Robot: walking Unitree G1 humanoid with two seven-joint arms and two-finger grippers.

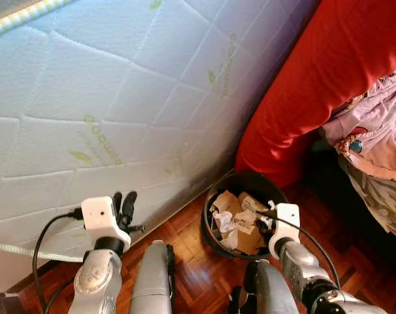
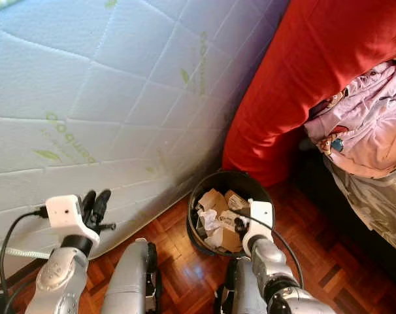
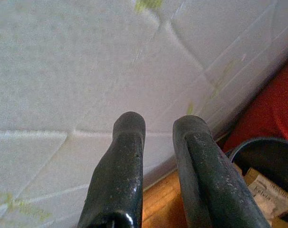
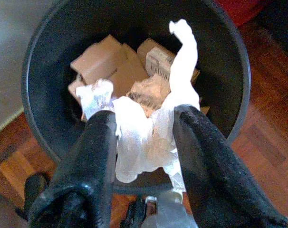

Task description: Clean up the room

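A black round bin [image 1: 250,178] stands on the wooden floor between the mattress and the red bedding, and it holds several brown cardboard pieces [image 4: 102,58]. My right gripper [image 4: 141,114] hangs just above the bin's near rim [image 4: 232,118], shut on a crumpled white wrapper [image 4: 134,137] that sticks up between its fingers. In the eye view the same wrapper [image 1: 232,221] shows over the bin, beside my right gripper [image 1: 266,221]. Raised at the lower left, my left gripper [image 1: 125,201] is close to the mattress, with its fingers [image 3: 127,156] slightly apart and nothing between them.
A white quilted mattress [image 1: 119,98] leans across the left and middle. Red bedding [image 1: 329,78] rises behind the bin. A pile of pink and patterned clothes [image 1: 381,124] lies at the right. Parquet floor [image 1: 198,275] shows around my legs.
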